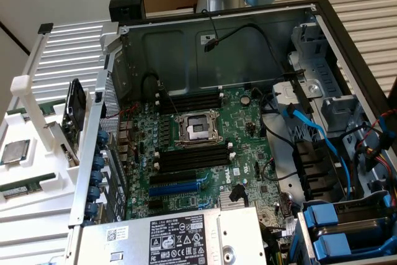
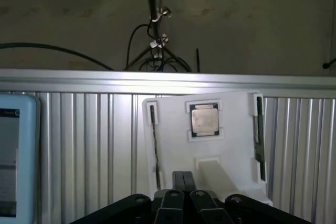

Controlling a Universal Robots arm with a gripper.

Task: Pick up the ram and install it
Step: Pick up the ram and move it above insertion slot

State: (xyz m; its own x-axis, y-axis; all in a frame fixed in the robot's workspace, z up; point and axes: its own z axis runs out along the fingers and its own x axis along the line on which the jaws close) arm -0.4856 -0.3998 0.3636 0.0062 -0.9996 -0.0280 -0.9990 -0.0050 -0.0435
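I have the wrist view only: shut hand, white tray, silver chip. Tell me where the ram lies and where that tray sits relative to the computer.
Observer: The ram is a green stick lying in the white tray, a little apart from the processor chip. The tray sits outside the open case, at the exterior view's left.
Operator: Now report the memory slots.
Observer: Long black slots run along two sides of the processor socket on the motherboard. I see no green stick in them.
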